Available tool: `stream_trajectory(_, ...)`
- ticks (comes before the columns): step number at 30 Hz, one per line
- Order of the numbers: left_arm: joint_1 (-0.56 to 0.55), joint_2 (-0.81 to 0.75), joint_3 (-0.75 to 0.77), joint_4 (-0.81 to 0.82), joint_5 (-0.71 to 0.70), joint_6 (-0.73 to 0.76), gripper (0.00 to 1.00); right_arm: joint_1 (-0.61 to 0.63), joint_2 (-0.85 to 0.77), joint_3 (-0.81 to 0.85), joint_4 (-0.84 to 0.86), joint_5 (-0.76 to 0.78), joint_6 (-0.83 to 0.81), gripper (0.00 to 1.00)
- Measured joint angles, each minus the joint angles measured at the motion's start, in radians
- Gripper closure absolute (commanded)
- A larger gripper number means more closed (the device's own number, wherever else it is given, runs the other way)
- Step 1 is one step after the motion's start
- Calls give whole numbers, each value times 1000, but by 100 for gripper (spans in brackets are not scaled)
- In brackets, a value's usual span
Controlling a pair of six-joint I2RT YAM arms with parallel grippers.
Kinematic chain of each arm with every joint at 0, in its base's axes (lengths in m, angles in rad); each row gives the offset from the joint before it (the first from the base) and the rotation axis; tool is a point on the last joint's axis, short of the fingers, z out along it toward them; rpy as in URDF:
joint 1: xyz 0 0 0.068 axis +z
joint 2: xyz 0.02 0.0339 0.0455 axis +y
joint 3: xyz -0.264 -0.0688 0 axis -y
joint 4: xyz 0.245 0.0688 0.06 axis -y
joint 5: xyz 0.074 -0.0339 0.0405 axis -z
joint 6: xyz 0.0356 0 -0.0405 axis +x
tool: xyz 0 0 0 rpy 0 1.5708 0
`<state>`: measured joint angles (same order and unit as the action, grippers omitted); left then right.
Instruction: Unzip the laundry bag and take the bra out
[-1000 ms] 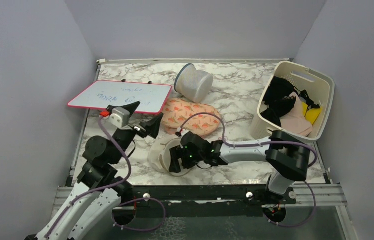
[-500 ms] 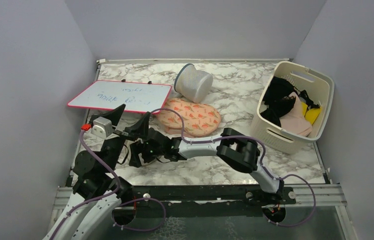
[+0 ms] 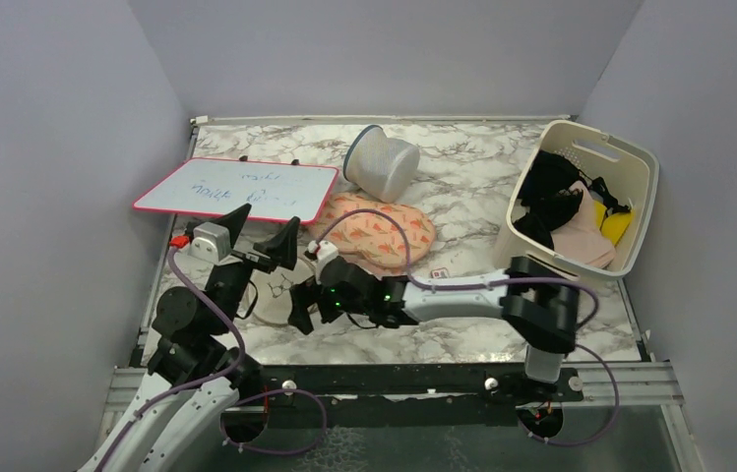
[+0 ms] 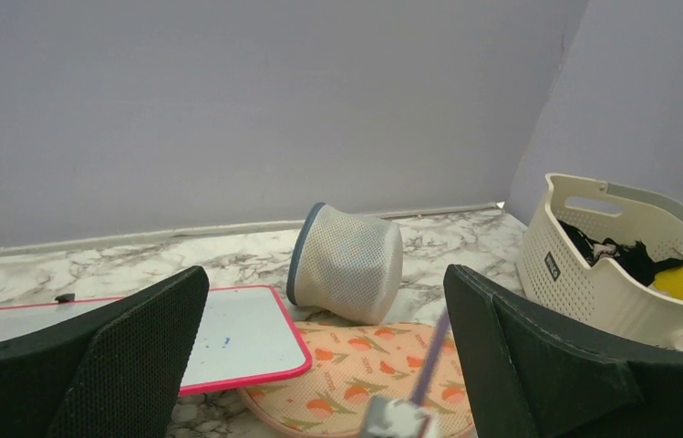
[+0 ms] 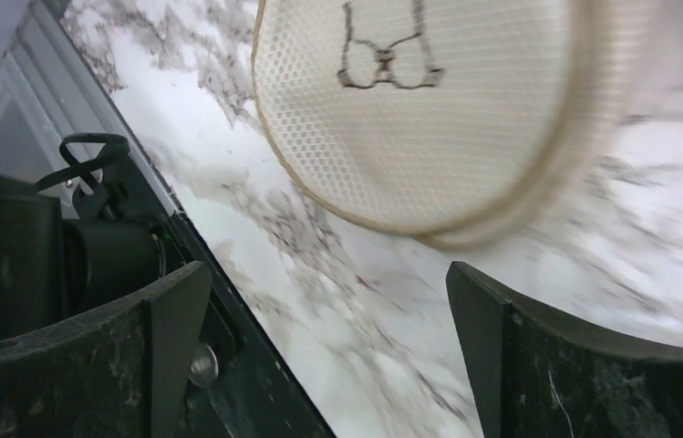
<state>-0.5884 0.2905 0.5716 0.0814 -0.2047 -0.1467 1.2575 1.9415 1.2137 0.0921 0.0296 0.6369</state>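
The laundry bag (image 3: 271, 294) lies flat on the marble table at the near left, a round cream mesh disc. In the right wrist view it (image 5: 419, 119) shows its printed black bra outline face up. My right gripper (image 3: 301, 313) is open and empty, just right of the bag and low over the table; in its own view (image 5: 328, 365) the bag lies ahead of the jaws, apart from them. My left gripper (image 3: 264, 224) is open and empty, raised above the bag's far side; its own view (image 4: 328, 365) looks over the table. The bra is hidden.
A pink-rimmed whiteboard (image 3: 236, 189) is at the far left. An orange-patterned pad (image 3: 379, 228) lies mid-table, with a grey-white mesh cylinder (image 3: 382, 163) behind it. A cream slotted basket (image 3: 630, 211) with black, pink and yellow clothes stands at right. The table's near edge rail (image 5: 228, 328) is close to the right gripper.
The right gripper swept left to the bag, then drew back a little to the right. The bag moved left and now lies flat. The left gripper barely moved.
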Motion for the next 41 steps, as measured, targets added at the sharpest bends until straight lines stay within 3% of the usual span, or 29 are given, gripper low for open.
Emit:
stream_trajectory(7,0,71,0,-7,-19,7,1,-70,-502,-305,-47,153,-106,0)
stream_trajectory(11,0,126,5,-17,-26,15,1,-307,-787,-439,-108,161,-155,0)
stream_trajectory(14,5,183,16,-34,-43,34,1,-470,-948,-446,-230,194,-203,0)
stream_trajectory(18,26,317,86,-61,-58,49,1,-516,-1099,-323,-389,270,-284,0)
stream_trajectory(22,90,530,301,-125,-55,26,1,-520,-1177,-126,-495,359,-340,0)
stream_trajectory(26,105,640,547,-209,-37,-11,1,-520,-1265,19,-544,392,-394,0)
stream_trajectory(33,104,539,748,-217,-10,-43,1,-520,-1302,254,-608,401,-495,0)
stream_trajectory(41,105,460,753,-218,-35,-42,1,-520,-1245,230,-630,402,-546,0)
